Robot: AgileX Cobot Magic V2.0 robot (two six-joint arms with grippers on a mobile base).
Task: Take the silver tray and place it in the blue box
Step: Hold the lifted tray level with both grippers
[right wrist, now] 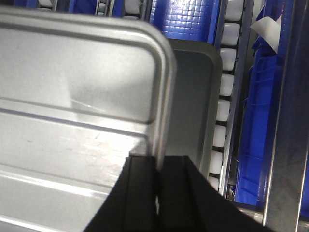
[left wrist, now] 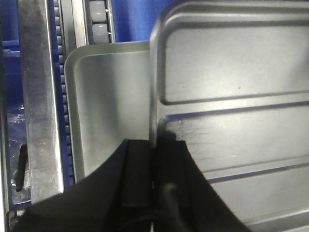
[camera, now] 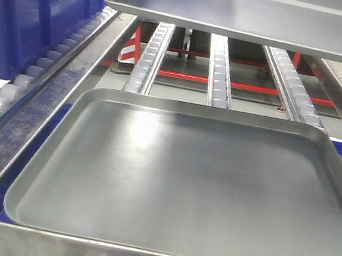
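The silver tray (camera: pixel 244 12) hangs in the air at the top of the front view, above the larger dull grey tray (camera: pixel 194 185). Its ridged floor shows in the left wrist view (left wrist: pixel 236 96) and the right wrist view (right wrist: pixel 72 96). My left gripper (left wrist: pixel 154 145) is shut on the tray's left rim. My right gripper (right wrist: pixel 158 162) is shut on its right rim. The blue box (camera: pixel 26 9) stands at the far left on the roller lane, beside and partly below the lifted tray.
The grey tray lies on roller rails (camera: pixel 221 70) between steel side rails (camera: pixel 34 117). It also shows under the silver tray in the wrist views (left wrist: pixel 111 96) (right wrist: pixel 193 106). More blue crates (right wrist: pixel 260 121) sit to the right, past white rollers (right wrist: pixel 224 111).
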